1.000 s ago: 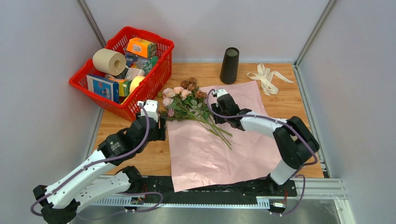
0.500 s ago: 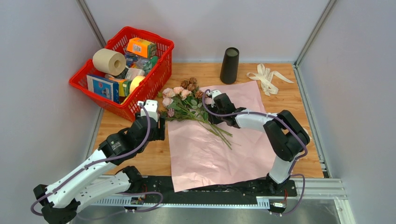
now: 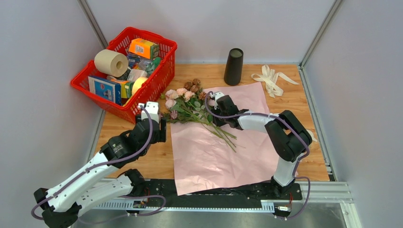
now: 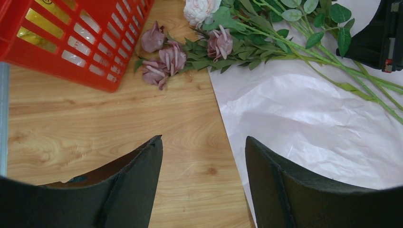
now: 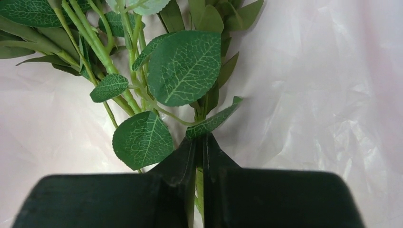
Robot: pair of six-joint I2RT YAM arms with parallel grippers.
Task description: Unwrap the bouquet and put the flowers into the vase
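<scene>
The bouquet is unwrapped: the flowers lie loose across the top left corner of the flat pink paper sheet, heads toward the red basket. My right gripper is down on the stems and is shut on one green stem, with leaves just ahead of its tips. My left gripper hovers open over the bare wood at the paper's left edge, short of the mauve roses. The black vase stands upright at the back.
A red basket full of goods sits at the back left, close to the flower heads. The cream ribbon lies loose at the back right. Grey walls close in both sides.
My right gripper's jaws have shut on a stem, and that arm has shifted slightly left toward the flowers. The left arm has barely moved.
</scene>
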